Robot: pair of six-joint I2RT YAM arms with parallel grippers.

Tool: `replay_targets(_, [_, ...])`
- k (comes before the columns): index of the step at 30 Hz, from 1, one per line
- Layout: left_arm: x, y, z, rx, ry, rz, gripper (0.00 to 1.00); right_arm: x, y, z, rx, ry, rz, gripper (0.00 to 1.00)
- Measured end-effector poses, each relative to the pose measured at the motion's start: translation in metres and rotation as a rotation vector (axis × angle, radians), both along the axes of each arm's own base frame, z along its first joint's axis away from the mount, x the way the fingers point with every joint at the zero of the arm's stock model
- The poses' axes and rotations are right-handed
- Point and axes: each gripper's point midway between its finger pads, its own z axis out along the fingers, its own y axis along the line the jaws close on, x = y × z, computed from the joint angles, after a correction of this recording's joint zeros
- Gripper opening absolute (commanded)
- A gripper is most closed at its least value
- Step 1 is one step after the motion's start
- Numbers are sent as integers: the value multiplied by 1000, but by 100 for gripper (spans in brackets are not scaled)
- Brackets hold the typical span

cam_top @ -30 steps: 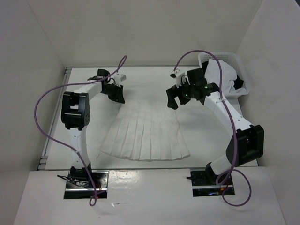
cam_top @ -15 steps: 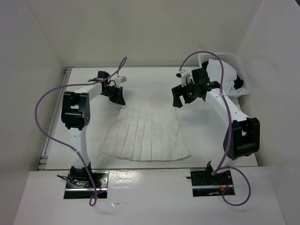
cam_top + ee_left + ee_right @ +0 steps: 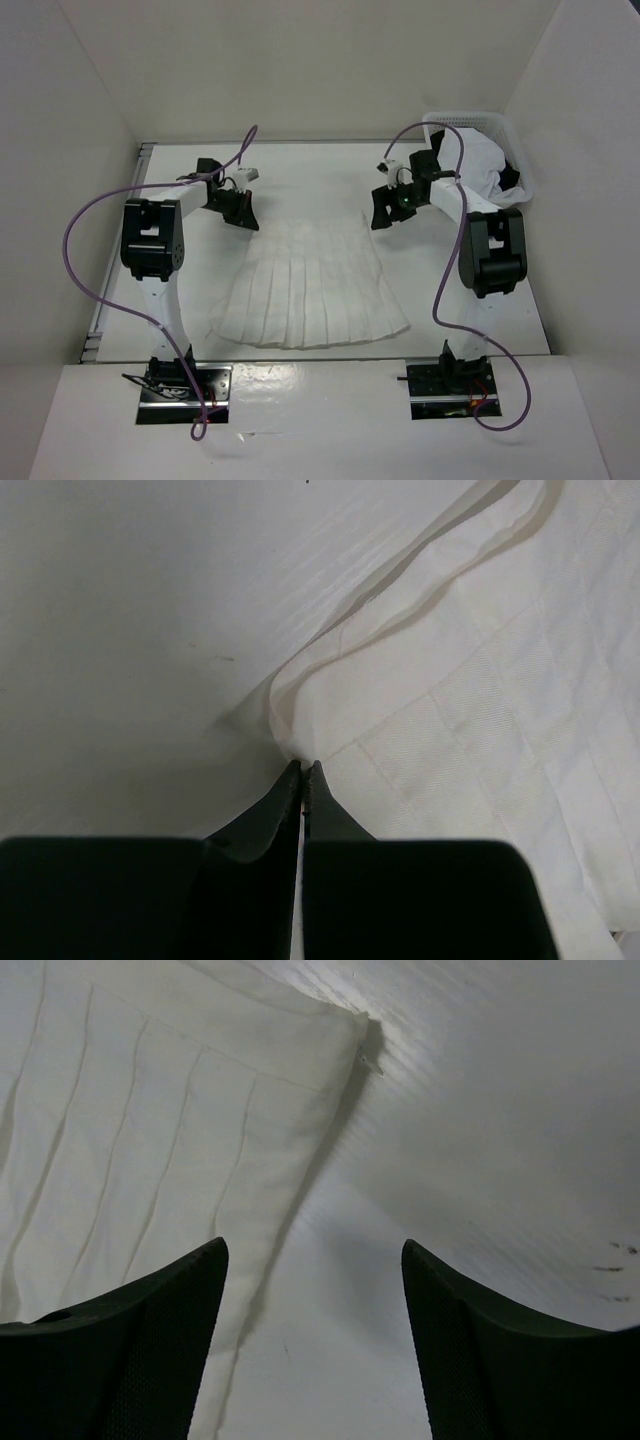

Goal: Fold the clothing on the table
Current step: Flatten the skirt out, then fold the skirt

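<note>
White pleated skirt (image 3: 310,285) lies flat near the middle of the surface (image 3: 310,170), its narrow waist towards the far side and its wide hem towards the arm bases. The pleats run straight from waist to hem.

The left end effector (image 3: 243,212) sits low at the skirt's left waist corner. In the left wrist view its two dark fingers (image 3: 270,815) are pressed together with no gap between them, and their tips meet right at the cloth edge, where the fabric puckers and a raised fold runs away from the pinch. It is clamped on that corner of the skirt.

The right end effector (image 3: 385,212) is at the right waist corner. In the right wrist view its fingers (image 3: 160,1330) stand well apart; the skirt's side edge passes between them, and the corner lies ahead of the tips. The left finger is over cloth and the right one over bare surface. It holds nothing, and whether either finger touches the cloth cannot be told.

A white plastic basket (image 3: 480,120) stands at the far right corner of the surface, well apart from the skirt, with a plain white cloth (image 3: 482,165) bundled inside.
</note>
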Motion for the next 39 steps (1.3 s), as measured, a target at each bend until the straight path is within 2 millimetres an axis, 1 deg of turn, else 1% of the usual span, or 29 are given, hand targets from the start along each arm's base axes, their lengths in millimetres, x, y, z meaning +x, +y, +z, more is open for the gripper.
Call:
replay_targets(1, [0, 0, 0, 0, 0, 1, 0, 4, 2, 0, 9, -4, 10, 73])
replay_targets(3, [0, 0, 0, 0, 1, 1, 0, 11, 4, -2, 25, -10, 23, 70])
replay_targets(5, [0, 0, 0, 0, 0, 1, 0, 15, 6, -6, 41, -4, 37, 68])
replay_targets(13, [0, 0, 0, 0, 1, 0, 0, 28, 12, -37, 98, 51, 76, 68])
replay_targets(20, [0, 0, 0, -1, 1, -2, 0, 43, 17, -33, 133, 30, 95, 68])
replay_targets(24, [-1, -1, 0, -1, 1, -4, 0, 48, 21, -35, 154, 34, 105, 67])
replay_targets(31, [-2, -7, 0, 0, 2, -17, 0, 51, 30, -37, 199, 41, 130, 58])
replay_targets(35, [-4, -10, 0, 0, 6, -25, 0, 53, 33, -38, 214, 44, 139, 57])
replay_targets(39, [-4, -12, 1, 2, 7, -29, 0, 54, 35, -38, 226, 47, 144, 52])
